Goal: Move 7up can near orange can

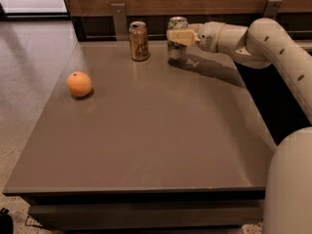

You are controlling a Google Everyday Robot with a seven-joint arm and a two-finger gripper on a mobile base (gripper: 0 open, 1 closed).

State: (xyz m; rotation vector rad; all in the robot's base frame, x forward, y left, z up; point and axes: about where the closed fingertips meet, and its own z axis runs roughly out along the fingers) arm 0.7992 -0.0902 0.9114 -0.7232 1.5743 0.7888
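The orange can (pixel 139 41) stands upright near the table's far edge, orange-gold with a silver top. The 7up can (pixel 177 50), pale with green marks and a silver top, is a short way to its right, at or just above the tabletop. My gripper (pixel 176 36) reaches in from the right and is shut on the 7up can around its upper half. The two cans are apart, with a small gap between them.
A round orange fruit (pixel 79 84) lies at the table's left side. The brown table (pixel 146 145) has a wooden wall and metal brackets behind its far edge. My arm (pixel 263 43) spans the right side.
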